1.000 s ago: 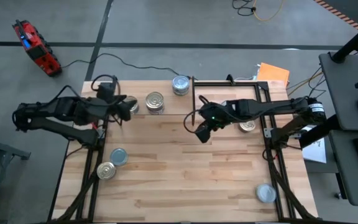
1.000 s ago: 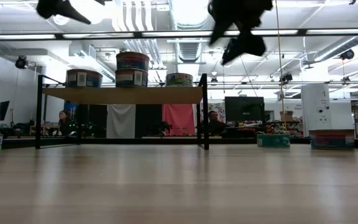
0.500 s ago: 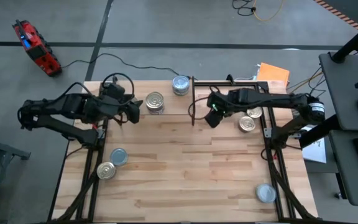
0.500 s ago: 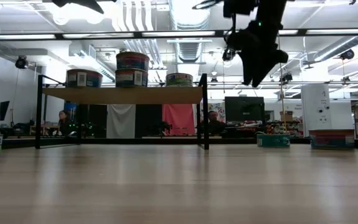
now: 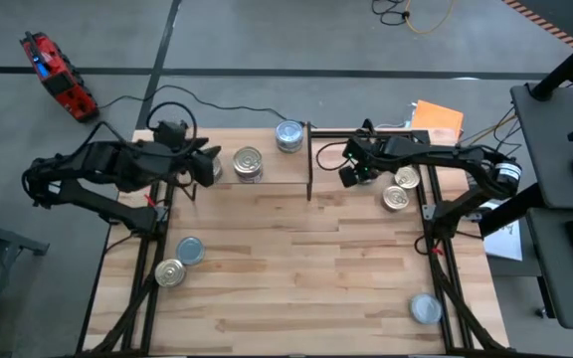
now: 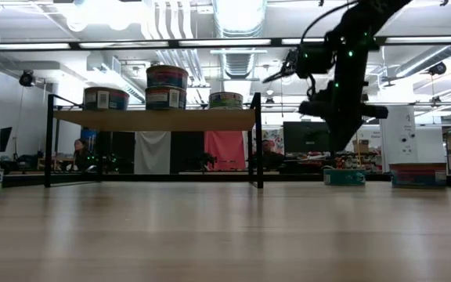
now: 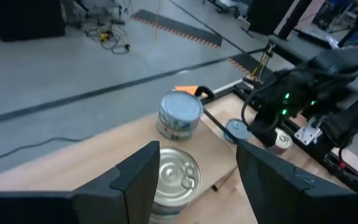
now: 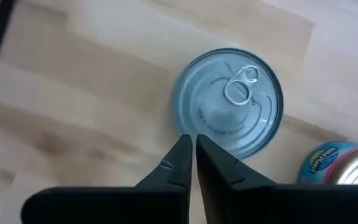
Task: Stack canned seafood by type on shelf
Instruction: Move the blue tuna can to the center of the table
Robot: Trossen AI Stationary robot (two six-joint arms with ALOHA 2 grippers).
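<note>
Tabletop silver tin [image 8: 232,102] under closed fingers [image 8: 178,163]

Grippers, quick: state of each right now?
Left gripper: open, empty, fingers up in the air, short of a golden-lidded tin and above it.
Right gripper: shut, holding nothing, over a silver-lidded tin.

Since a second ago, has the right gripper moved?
Yes. In the high view the right gripper has gone from the open tabletop near the shelf's dark end panel to beyond it, toward the tins on the right.
</note>
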